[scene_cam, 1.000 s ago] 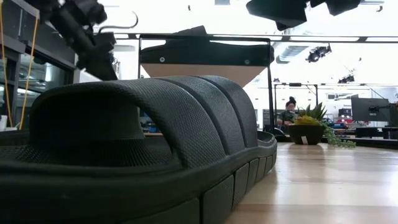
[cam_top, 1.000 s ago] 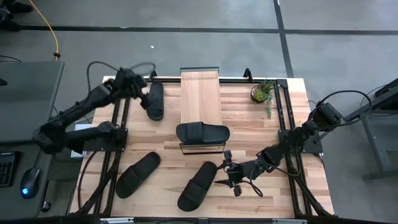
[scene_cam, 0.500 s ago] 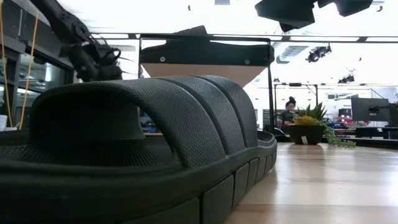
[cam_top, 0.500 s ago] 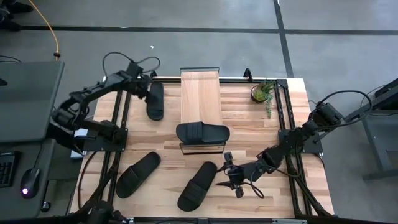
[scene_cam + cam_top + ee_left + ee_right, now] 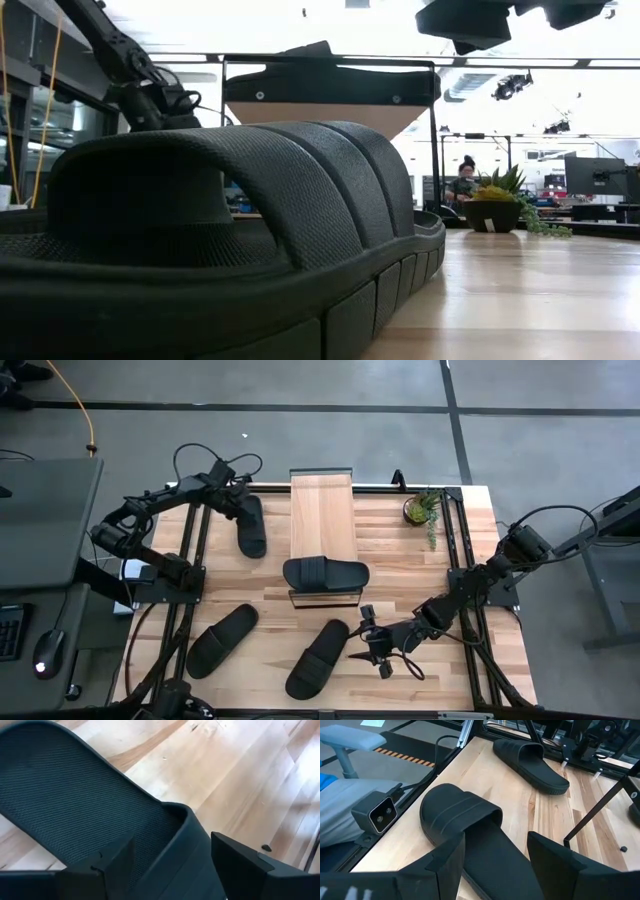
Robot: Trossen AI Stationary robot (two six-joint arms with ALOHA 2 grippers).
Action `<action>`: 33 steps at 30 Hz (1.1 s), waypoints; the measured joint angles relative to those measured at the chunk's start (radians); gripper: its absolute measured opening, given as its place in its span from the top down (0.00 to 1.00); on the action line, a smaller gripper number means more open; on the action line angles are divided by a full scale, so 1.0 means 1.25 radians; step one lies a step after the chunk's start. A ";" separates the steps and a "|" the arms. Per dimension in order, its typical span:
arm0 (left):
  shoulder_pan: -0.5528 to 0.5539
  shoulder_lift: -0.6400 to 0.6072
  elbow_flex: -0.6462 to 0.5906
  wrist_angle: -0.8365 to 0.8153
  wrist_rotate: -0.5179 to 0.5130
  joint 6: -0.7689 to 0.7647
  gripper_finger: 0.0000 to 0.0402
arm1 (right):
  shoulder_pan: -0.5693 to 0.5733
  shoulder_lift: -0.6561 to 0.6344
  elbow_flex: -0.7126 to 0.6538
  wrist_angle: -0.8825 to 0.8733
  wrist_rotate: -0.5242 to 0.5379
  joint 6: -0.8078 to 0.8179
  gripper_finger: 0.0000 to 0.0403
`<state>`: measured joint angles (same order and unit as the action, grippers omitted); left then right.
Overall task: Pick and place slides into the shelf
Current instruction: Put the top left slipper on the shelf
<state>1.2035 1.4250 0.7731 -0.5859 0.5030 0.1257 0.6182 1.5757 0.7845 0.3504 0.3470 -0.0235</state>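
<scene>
Four black slides show in the high view. One slide (image 5: 325, 573) lies crosswise on the near end of the light-wood shelf (image 5: 322, 510). Another slide (image 5: 250, 525) lies at the table's far left; my left gripper (image 5: 238, 502) is open over its far end. In the left wrist view, my left gripper (image 5: 170, 865) straddles that slide's rim (image 5: 187, 827), one finger over the footbed, one outside. My right gripper (image 5: 372, 642) is open and well above the table, just right of the near-middle slide (image 5: 318, 658). A fourth slide (image 5: 221, 640) rests flat near left. My left gripper stands with its fingers (image 5: 107, 862) on either side of the far-left slide's rim, coming from above; I cannot tell whether they touch it. The slide lies flat on the table.
A potted plant (image 5: 422, 510) stands at the far right of the table. Black frame rails run along both table sides. The low camera (image 5: 375, 815) sits at the near edge by the near-middle slide. A person (image 5: 465, 180) sits far behind the table.
My left gripper has come down and moved toward the table's right, onto the far end of the far-left slide, while its arm folded back. Its fingers now straddle the slide's rim.
</scene>
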 joint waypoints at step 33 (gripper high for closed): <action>-0.153 0.003 -0.001 -0.063 -0.015 -0.023 0.41 | 0.000 0.000 0.000 -0.008 -0.005 0.017 0.49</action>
<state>1.0126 1.4290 0.7719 -0.6651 0.4848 0.0965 0.6182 1.5757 0.7841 0.3404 0.3405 -0.0020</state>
